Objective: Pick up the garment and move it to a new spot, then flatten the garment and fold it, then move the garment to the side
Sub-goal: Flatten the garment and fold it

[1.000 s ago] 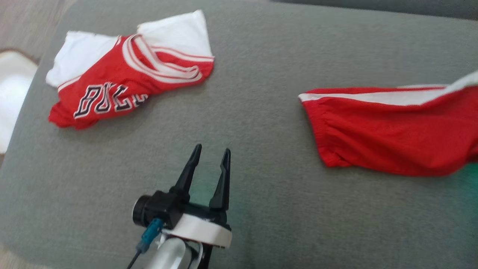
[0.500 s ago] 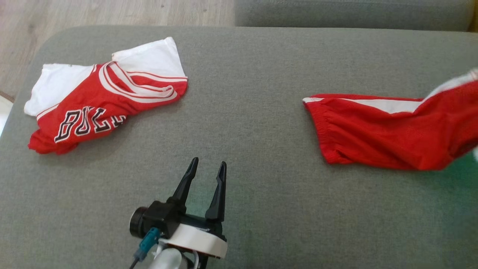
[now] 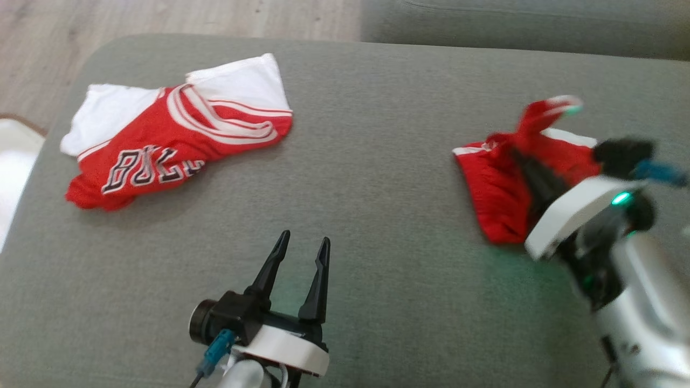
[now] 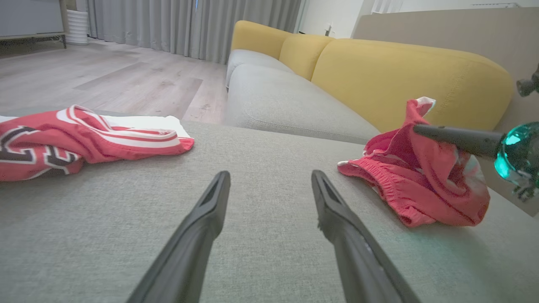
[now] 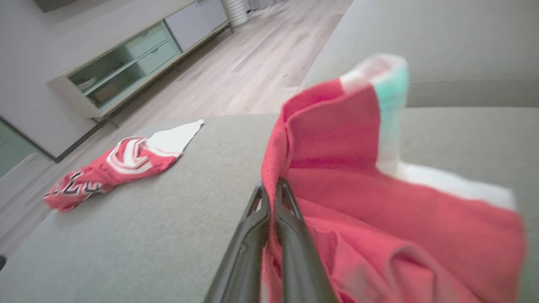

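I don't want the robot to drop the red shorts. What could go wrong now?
The right gripper has its jaws shut on just a thin fold of the red shorts, so the cloth might slip out. The rest lies bunched on the grey cushion and could crumple more if dragged. The left gripper is open, away from them, so nothing would catch a slip.
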Robot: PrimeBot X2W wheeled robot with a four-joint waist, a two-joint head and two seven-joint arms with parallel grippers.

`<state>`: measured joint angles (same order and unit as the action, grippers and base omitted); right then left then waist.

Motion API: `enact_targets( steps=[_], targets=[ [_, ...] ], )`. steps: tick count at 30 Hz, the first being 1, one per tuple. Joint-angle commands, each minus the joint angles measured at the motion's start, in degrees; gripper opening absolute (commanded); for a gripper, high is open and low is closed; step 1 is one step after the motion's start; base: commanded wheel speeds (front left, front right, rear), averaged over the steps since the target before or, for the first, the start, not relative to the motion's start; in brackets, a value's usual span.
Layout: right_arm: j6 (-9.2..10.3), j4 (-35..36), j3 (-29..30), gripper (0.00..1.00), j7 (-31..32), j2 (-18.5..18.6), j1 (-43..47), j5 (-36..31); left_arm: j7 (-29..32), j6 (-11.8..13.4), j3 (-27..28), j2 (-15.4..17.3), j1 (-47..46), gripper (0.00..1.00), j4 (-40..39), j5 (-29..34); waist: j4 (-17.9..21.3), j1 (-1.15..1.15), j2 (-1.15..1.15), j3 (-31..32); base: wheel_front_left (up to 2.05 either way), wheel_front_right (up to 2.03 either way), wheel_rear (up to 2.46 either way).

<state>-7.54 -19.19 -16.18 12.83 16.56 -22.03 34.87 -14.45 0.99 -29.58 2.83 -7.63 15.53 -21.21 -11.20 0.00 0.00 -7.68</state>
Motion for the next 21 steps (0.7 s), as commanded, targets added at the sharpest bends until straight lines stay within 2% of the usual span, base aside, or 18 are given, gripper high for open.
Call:
enact_targets(
  steps=[1, 8, 16, 21],
  targets=[
    [0.05, 2.2, -1.1, 1.00, -0.8, -0.3, 1.2, 0.2, -0.5, -0.1, 1.6, 0.1, -0.8, 1.00, -1.6, -0.3, -1.2, 0.00, 0.00, 0.2, 0.00, 0.00, 0.00],
    [0.05, 6.7, -0.4, 1.00, -5.7, -1.5, 10.1, 1.0, -0.5, 1.0, 2.5, 0.1, 1.3, 1.00, -2.4, -1.0, -2.5, 0.00, 0.00, 2.9, 0.00, 0.00, 0.00],
    [0.05, 12.4, 4.7, 1.00, -12.7, -2.5, 20.6, -0.1, -0.5, 1.5, 5.4, 0.2, 5.5, 1.00, -5.4, -0.1, -0.9, 0.00, 0.00, 5.9, 0.00, 0.00, 0.00],
    [0.05, 11.7, 7.8, 1.00, -15.3, -1.6, 22.6, -1.1, -0.5, 1.6, 6.9, 0.6, 8.7, 1.00, -7.7, 1.3, 0.3, 0.00, 0.00, 7.7, 0.00, 0.00, 0.00]
  ],
)
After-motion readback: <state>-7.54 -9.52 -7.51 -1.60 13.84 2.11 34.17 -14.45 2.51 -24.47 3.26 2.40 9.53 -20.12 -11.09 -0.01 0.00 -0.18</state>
